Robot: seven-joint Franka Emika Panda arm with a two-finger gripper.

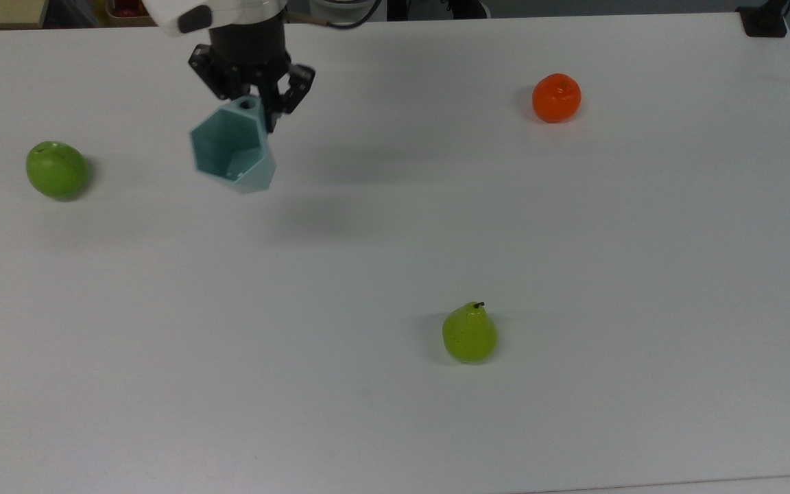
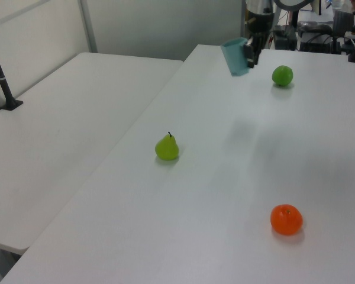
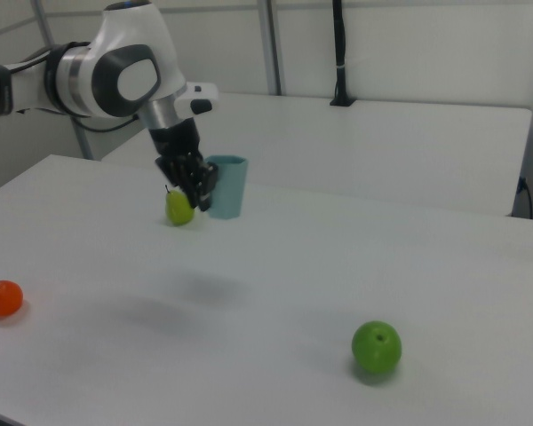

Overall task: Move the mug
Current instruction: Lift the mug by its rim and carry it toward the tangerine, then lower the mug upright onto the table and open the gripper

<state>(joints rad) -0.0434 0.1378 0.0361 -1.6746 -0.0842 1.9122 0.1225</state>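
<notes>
The pale blue-teal faceted mug (image 1: 232,146) hangs in the air above the white table (image 1: 395,412), held by its pierced flat handle. My gripper (image 1: 258,103) is shut on that handle, just above the mug in the top view. In the left view the mug (image 2: 235,57) is tilted and raised at the table's far end, with the gripper (image 2: 249,54) at its right. In the right view the mug (image 3: 226,186) stands upright in the air with the gripper (image 3: 200,188) at its left.
A green apple (image 1: 56,169) lies at the top view's left. An orange (image 1: 556,97) sits at the upper right and a green pear (image 1: 469,333) near the lower middle. A second white table (image 2: 59,130) adjoins at the left view's left.
</notes>
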